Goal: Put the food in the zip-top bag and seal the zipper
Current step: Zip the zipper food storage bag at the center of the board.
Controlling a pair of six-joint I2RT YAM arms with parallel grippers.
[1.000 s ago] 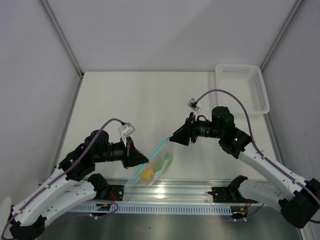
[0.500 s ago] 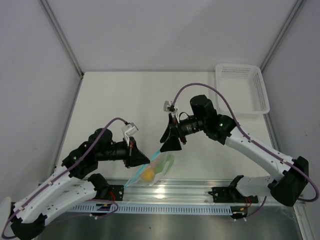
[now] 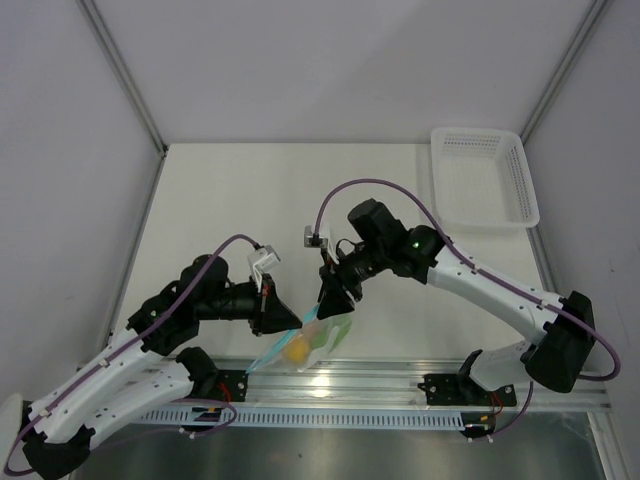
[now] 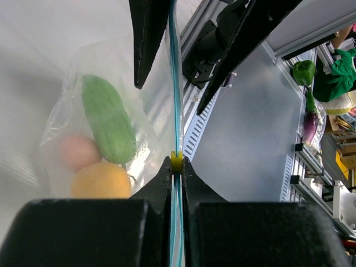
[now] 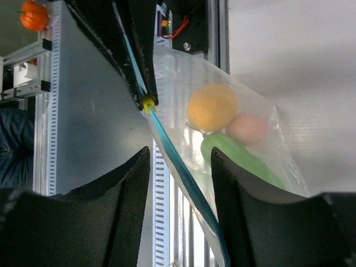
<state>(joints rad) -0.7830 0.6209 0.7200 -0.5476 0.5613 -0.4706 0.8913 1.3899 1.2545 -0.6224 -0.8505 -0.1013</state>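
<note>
The zip-top bag (image 3: 318, 338) hangs tilted over the table's near edge, between my two grippers. Through the clear plastic I see the round orange piece (image 4: 101, 181), the oblong green piece (image 4: 108, 119) and a pinkish piece (image 4: 78, 151). My left gripper (image 4: 176, 164) is shut on the teal zipper (image 4: 176, 83), right behind a small yellow slider (image 4: 176, 161). My right gripper (image 5: 179, 161) is open, and the zipper (image 5: 183, 178) runs between its two fingers without touching them. In the top view the right gripper (image 3: 333, 300) sits just up the strip from the left gripper (image 3: 287, 322).
A white lattice basket (image 3: 485, 180) stands at the back right. An aluminium rail (image 3: 400, 380) runs along the near edge under the bag. Toy vegetables (image 4: 308, 119) lie off the table beyond the rail.
My right arm has swung left and down along the zipper towards the left gripper, and its open jaws now straddle the strip. The left gripper has kept its hold.
</note>
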